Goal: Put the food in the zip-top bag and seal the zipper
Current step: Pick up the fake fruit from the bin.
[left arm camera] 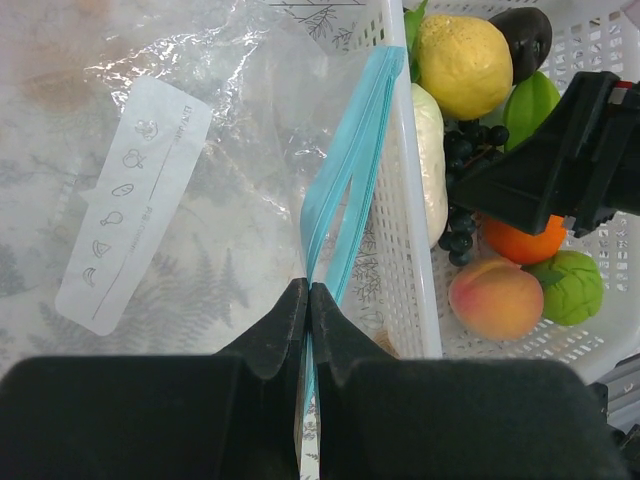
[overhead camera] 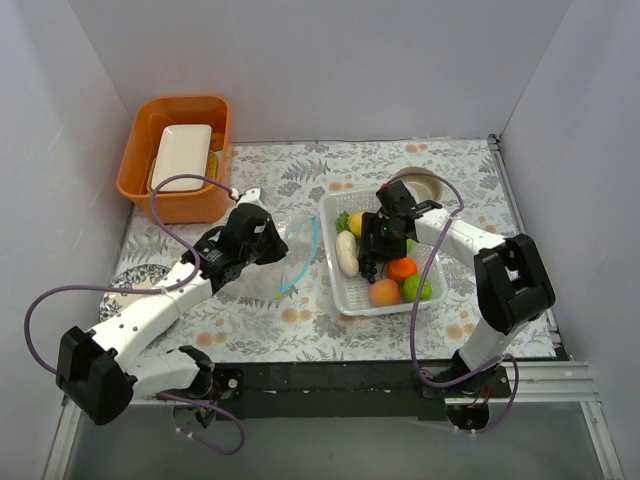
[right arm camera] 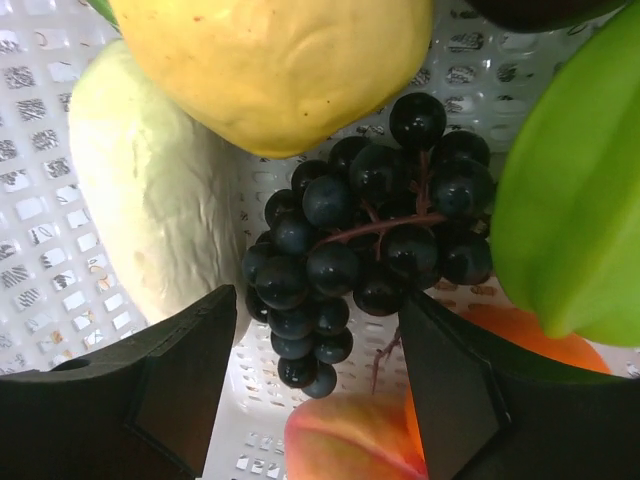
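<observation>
White arms [overhead camera: 150,312] with black joints [overhead camera: 515,280] trail purple cables [overhead camera: 26,328]

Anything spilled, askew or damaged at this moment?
Nothing stands out. The toy fruits lie inside the white perforated plastic basket, the clear crinkly bag lies beside it, its teal strip pinched by the left gripper.

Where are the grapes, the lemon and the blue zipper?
grapes [right arm camera: 370,235], right wrist view, middle of the bunch
lemon [left arm camera: 463,65], left wrist view, its yellow middle
zipper [left arm camera: 375,95], left wrist view, upper part of strip
</observation>
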Available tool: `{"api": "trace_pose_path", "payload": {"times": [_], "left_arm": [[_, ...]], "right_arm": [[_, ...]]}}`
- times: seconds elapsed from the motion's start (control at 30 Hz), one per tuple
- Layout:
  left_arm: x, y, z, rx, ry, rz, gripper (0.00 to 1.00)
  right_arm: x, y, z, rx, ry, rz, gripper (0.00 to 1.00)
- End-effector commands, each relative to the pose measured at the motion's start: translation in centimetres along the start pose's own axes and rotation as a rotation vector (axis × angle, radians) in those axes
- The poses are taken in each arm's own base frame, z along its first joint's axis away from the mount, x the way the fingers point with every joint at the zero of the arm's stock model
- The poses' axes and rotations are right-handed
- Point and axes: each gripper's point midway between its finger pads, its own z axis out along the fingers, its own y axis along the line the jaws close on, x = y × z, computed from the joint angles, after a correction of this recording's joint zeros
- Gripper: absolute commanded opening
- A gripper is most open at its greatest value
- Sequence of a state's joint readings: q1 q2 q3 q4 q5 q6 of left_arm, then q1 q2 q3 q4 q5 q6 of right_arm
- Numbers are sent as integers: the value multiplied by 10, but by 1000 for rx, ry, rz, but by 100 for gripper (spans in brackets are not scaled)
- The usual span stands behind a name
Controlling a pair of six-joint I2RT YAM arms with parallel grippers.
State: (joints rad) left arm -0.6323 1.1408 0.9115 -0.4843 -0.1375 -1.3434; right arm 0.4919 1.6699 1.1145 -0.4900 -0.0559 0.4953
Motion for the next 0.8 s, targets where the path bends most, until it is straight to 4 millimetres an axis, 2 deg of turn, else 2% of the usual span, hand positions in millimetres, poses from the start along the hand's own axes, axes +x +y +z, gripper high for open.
{"api": "trace_pose_path", "payload": {"times": [0.0,0.2,0.33,0.57,0.77], "left_arm": [[-11,-13,-4,49,-18,10,0],[-12,-15,-3,54,-12,17,0],[-12,-17,-4,58,-5,12,0],[-9,-20,-4,83,-6,-29,0],[16,-6,-5,102,4,-98,0]], "right_arm": [[4,2,12,-8,46,30,74],[9,1,23,-6,92,34,71],[3,6,17,-28,71,17,67],[-3,15,6,-76,43,-13,66],[3,7,13,-44,61,-16,65]]}}
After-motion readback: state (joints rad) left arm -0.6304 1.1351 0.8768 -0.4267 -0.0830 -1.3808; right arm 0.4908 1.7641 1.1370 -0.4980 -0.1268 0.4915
